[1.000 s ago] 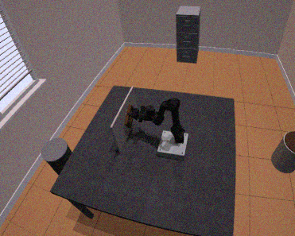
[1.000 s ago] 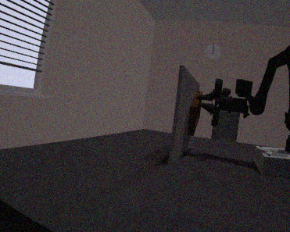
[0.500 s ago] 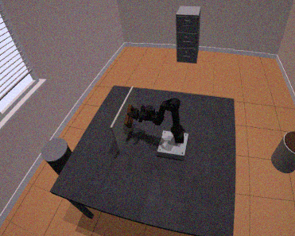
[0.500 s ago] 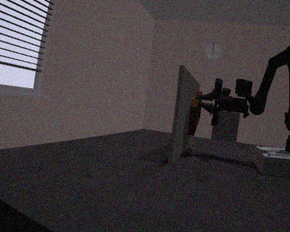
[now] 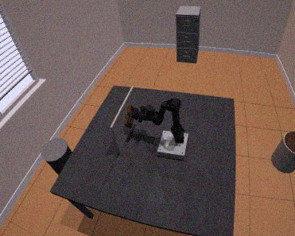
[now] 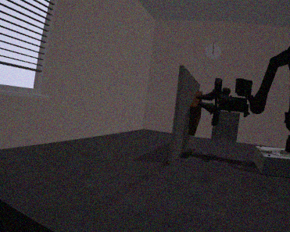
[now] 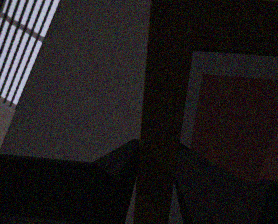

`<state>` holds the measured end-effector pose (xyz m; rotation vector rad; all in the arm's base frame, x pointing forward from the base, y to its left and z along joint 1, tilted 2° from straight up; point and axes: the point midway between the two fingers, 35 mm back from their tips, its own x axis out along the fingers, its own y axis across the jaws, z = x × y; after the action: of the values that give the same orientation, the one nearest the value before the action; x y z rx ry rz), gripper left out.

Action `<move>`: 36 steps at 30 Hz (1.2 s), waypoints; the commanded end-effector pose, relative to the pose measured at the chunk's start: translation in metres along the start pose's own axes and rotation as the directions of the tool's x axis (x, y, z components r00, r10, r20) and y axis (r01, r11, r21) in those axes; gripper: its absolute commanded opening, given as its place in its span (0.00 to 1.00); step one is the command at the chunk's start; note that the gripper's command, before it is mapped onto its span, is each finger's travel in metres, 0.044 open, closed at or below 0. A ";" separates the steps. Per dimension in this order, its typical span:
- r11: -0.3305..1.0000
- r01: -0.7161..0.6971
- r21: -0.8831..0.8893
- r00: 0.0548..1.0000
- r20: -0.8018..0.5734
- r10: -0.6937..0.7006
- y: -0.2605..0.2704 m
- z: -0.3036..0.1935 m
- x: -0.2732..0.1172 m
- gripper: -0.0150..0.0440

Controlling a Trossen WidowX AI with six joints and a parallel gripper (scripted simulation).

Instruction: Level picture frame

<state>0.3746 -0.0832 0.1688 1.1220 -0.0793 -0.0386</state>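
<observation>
The wall panel point(image 5: 122, 106) point(image 6: 181, 112) point(image 7: 100, 75) blocks passage behind the frame point(image 5: 128, 116) point(image 6: 194, 120) point(image 7: 167, 75).

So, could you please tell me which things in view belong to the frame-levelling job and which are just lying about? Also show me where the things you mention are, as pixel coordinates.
Part of the job:
- picture frame point(image 5: 129, 116) point(image 6: 195, 118) point(image 7: 162, 95)
- upright panel behind it point(image 6: 181, 101)
- gripper point(image 5: 132, 114) point(image 6: 202, 101) point(image 7: 156, 148), shut on the frame

Just about:
- drawer cabinet point(image 5: 188, 36)
- potted plant point(image 5: 285, 158)
- wall clock point(image 6: 213, 51)
</observation>
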 end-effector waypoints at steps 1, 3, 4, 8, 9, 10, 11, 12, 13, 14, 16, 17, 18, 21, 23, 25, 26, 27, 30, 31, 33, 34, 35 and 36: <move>1.000 -0.006 -0.003 1.000 0.000 0.006 0.004 0.000 0.000 0.25; 1.000 -0.006 -0.003 1.000 0.000 0.006 0.005 0.000 0.000 0.25; 1.000 -0.006 -0.003 1.000 0.000 0.006 0.005 0.000 0.000 0.25; 1.000 -0.006 -0.003 1.000 0.000 0.006 0.006 0.000 0.000 0.25; 1.000 -0.006 -0.003 1.000 0.000 0.006 0.007 0.000 0.000 0.25; 1.000 -0.006 -0.003 1.000 0.000 0.006 0.007 0.000 0.000 0.25; 1.000 -0.006 -0.003 1.000 0.000 0.006 0.007 0.000 0.000 0.25; 1.000 -0.006 -0.003 1.000 0.000 0.006 0.007 0.000 0.000 0.25; 1.000 -0.006 -0.003 1.000 0.000 0.006 0.008 0.000 0.000 0.25; 1.000 -0.006 -0.003 1.000 0.000 0.006 0.008 0.000 0.000 0.25; 1.000 -0.006 -0.003 1.000 0.000 0.006 0.009 0.000 0.000 0.25; 1.000 -0.006 -0.003 1.000 0.000 0.006 0.009 0.000 0.000 0.25; 1.000 -0.006 -0.003 1.000 0.000 0.006 0.009 0.000 0.000 0.25; 1.000 -0.006 -0.003 1.000 0.000 0.006 0.010 0.000 0.000 0.25; 1.000 -0.006 -0.003 1.000 0.000 0.006 0.011 0.000 0.000 0.25; 1.000 -0.006 -0.003 1.000 0.000 0.006 0.012 0.000 0.000 0.25; 1.000 -0.006 -0.003 1.000 0.000 0.006 0.012 0.000 0.000 0.25; 1.000 -0.006 -0.003 1.000 0.000 0.006 0.012 0.000 0.000 0.25; 1.000 -0.006 -0.003 1.000 0.000 0.006 0.012 0.000 0.000 0.25; 1.000 -0.006 -0.003 1.000 0.000 0.006 0.012 0.000 0.000 0.25; 1.000 -0.006 -0.003 1.000 0.000 0.006 0.012 0.000 0.000 0.25; 1.000 -0.006 -0.003 1.000 0.000 0.006 0.011 0.000 0.000 0.25; 1.000 -0.006 -0.003 1.000 0.000 0.006 0.011 0.000 0.000 0.25; 1.000 -0.006 -0.003 1.000 0.000 0.006 0.011 0.000 0.000 0.25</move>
<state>0.3748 -0.0779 0.1737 1.1259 -0.0655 -0.0397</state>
